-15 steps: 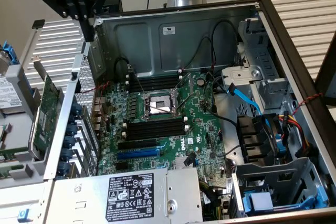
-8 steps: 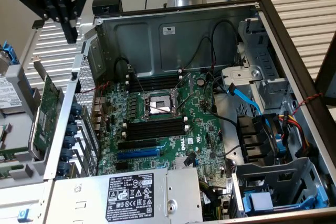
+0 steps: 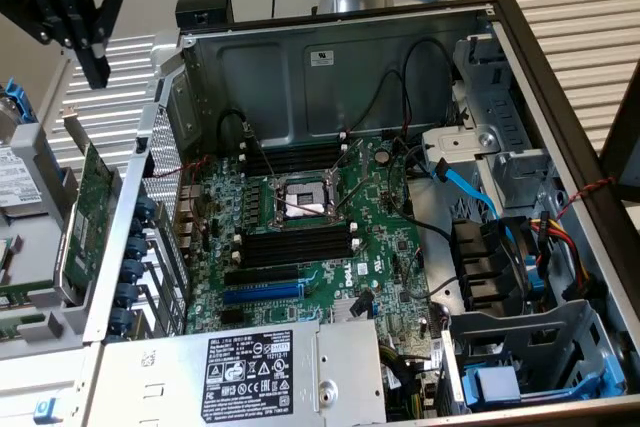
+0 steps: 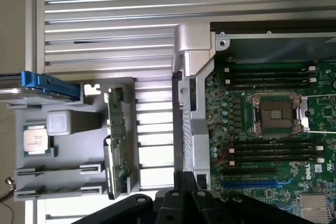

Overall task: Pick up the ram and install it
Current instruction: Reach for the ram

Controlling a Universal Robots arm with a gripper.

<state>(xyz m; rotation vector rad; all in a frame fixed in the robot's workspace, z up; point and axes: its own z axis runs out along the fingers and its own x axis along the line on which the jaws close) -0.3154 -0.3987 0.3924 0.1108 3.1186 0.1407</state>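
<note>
In the exterior view the gripper (image 3: pixel 96 65) hung above the slatted table (image 3: pixel 125 97), outside the open computer case (image 3: pixel 330 57), off the case wall on the exterior view's left. Its claw was clenched, with nothing in it. A grey holder (image 3: pixel 40 342) stood just outside that same wall. Nearest the case, an expansion card (image 3: pixel 82 212) stood on edge in it. Farther from the case a thin green strip, apparently the ram (image 3: pixel 12 290), sat in the holder. Inside the case, the memory slots (image 3: pixel 295 245) on the motherboard (image 3: pixel 385 267) stood empty.

In the wrist view the gripper (image 4: pixel 185 184) was over the case wall. The holder (image 4: pixel 73 145) lay beside the case, carrying the card (image 4: pixel 116 145) and, farther from the case, a processor (image 4: pixel 37 142). The ram could not be told from the holder's rails.
</note>
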